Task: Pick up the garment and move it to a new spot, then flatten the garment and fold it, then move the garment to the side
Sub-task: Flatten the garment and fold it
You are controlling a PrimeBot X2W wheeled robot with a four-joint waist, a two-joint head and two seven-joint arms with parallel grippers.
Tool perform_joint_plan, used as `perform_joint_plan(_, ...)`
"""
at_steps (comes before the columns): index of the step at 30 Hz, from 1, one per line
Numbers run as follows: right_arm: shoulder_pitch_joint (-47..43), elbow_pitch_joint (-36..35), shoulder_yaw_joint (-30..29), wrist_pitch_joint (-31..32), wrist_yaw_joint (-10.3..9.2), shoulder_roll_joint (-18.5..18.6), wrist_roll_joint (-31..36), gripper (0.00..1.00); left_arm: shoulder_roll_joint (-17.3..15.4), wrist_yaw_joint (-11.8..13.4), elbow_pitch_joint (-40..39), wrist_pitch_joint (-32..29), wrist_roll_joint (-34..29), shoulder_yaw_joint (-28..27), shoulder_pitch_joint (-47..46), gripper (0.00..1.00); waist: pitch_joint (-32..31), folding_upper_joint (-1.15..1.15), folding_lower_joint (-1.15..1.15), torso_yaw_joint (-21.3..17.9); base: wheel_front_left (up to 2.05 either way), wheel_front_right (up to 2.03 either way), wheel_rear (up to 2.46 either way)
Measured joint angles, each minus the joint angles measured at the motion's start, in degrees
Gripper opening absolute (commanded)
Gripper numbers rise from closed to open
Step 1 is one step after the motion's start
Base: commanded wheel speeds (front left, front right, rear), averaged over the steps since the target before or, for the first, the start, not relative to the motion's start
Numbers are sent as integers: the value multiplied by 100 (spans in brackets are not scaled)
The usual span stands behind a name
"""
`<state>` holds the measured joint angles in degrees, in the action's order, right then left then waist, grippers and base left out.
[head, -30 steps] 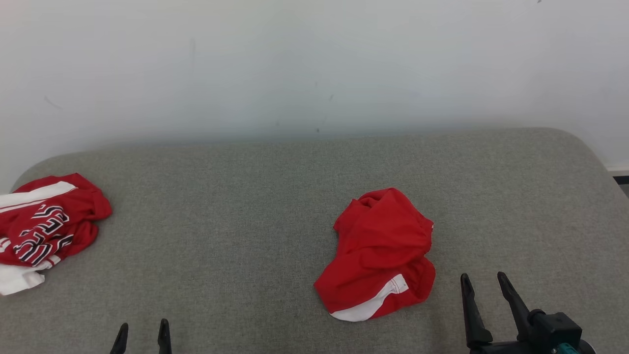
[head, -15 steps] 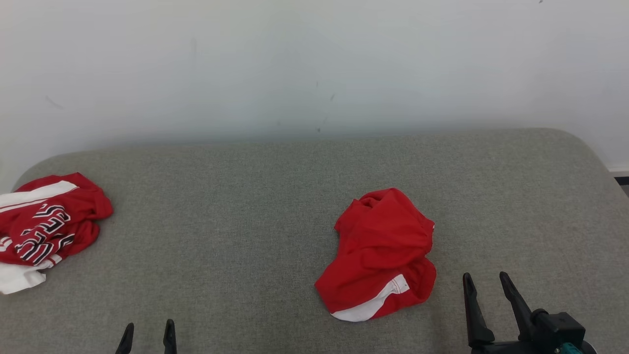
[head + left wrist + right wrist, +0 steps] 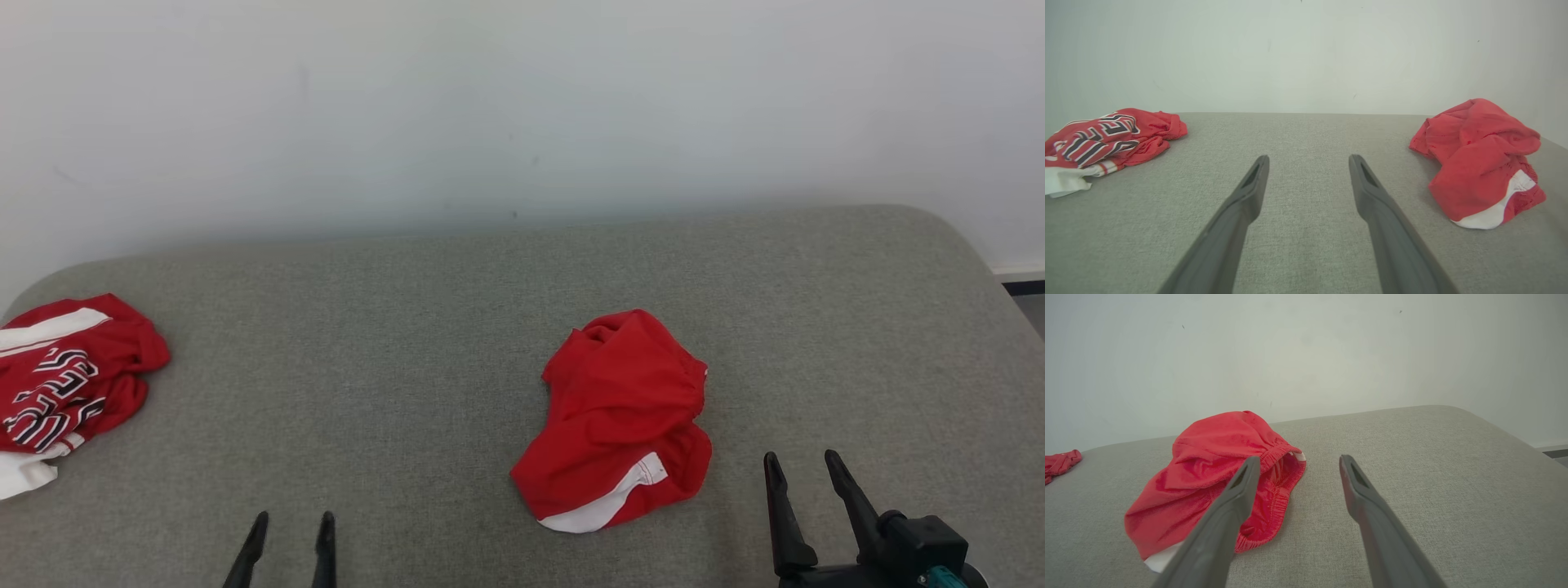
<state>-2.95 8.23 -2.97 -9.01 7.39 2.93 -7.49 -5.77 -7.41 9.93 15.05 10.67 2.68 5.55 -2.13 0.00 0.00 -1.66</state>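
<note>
At the far left of your grey fabric-covered bench [image 3: 392, 327] lies a crumpled red jersey with white panels and black-and-white lettering [image 3: 65, 371]. It is bunched up, and the edge of the head view cuts part of it off.

To its right, at the near edge, you have your left hand [image 3: 295, 519]. Its two dark fingers are spread apart with nothing between them, and its wrist view shows bare grey cloth in the gap. This hand is well apart from both pieces of clothing.

A little right of the bench's middle is the thing you are after, a crumpled plain red garment with a white band along its near edge [image 3: 620, 408]. It lies in a loose heap on the bench, and neither hand touches it. In the right wrist view you can see a gathered elastic opening on the side facing that hand.

Your right hand [image 3: 800, 457] is at the near right, close beside the garment's near-right edge but apart from it. Its fingers stand wide and empty.

A plain white wall [image 3: 490, 106] runs along the far side of the bench.
</note>
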Motion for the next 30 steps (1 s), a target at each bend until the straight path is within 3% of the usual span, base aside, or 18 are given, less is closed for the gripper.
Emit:
perform_joint_plan(11, -23, -47, 42, 78, 0, 0, 19, 100, -407, -1, 292, -728, 470, 2062, -1384, 100, 49, 0, 0, -535, 0, 0, 0)
perform_joint_plan(16, -3, -67, 75, 101, 0, 0, 19, 100, -436, -9, 721, -917, 670, 2914, -2050, 100, 93, 0, 0, -914, 0, 0, 0)
perform_joint_plan(25, 37, -62, 127, 111, 0, 1, 10, 100, -233, 9, 2153, -1015, 599, 3355, -3021, 100, 209, 0, 0, -1610, 0, 0, 0)
perform_joint_plan(27, 59, -63, 159, 93, 0, 3, -1, 100, -194, 112, 2453, -1017, 499, 3383, -3203, 100, 245, 0, 0, -1739, 0, 0, 0)
perform_joint_plan(30, 71, -59, 186, 82, 0, 1, -38, 100, -159, 461, 2903, -1063, 292, 3379, -3513, 100, 321, 0, 0, -1897, 0, 0, 0)
